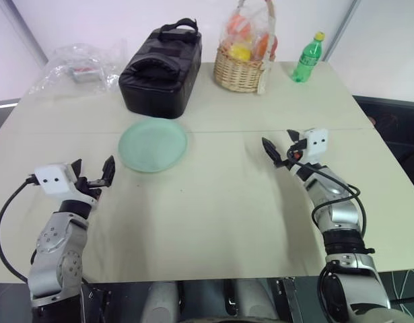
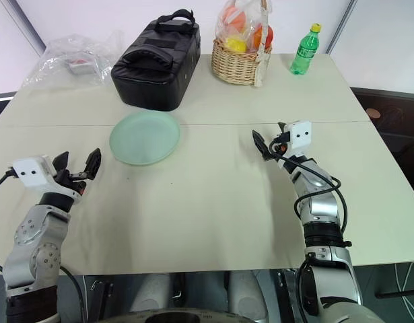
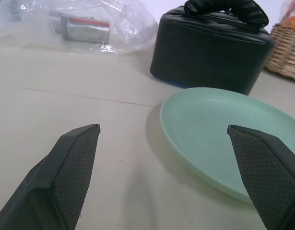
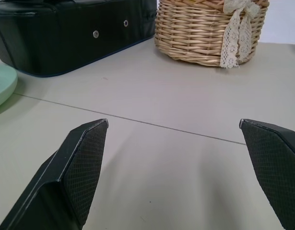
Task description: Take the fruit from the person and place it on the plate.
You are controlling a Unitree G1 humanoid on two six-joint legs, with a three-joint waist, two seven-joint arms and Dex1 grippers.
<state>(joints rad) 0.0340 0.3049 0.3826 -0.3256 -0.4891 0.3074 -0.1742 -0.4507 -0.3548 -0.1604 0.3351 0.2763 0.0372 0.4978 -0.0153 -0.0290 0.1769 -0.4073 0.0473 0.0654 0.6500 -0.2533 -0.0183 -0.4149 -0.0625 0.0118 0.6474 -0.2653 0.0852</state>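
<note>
**Both grippers waited open and empty – no person at the table, and fruit only in the basket**

A pale table (image 1: pixel 213 202) carried the mint-green plate (image 1: pixel 153 145), which serves here as the landmark. The plate lay bare, with nothing on it. Behind it stood a black case (image 1: pixel 161 69); behind and to its right, a wicker basket (image 1: pixel 242 67) of wrapped orange and yellow fruits, and further right a green bottle (image 1: pixel 307 59). Behind and to the left of the plate lay a crumpled clear plastic bag (image 1: pixel 79 64).

The left gripper (image 1: pixel 93 173) hovered near the plate, in front of it and to its left, its two black fingers spread wide and holding nothing. The right gripper (image 1: pixel 282 149) hung well to the right of the plate, its fingers also wide apart and empty, pointing towards the basket.

The green fruit to be handed over could not be seen, nor the person's hand – so the handover had not yet begun.

Judged risks from here: the smooth, round fruit could slip from the fingers if they closed off-centre or before the person had steadied it; released above the shallow plate it could roll off the rim; a reach towards the basket could take a wrapped fruit by mistake
</note>
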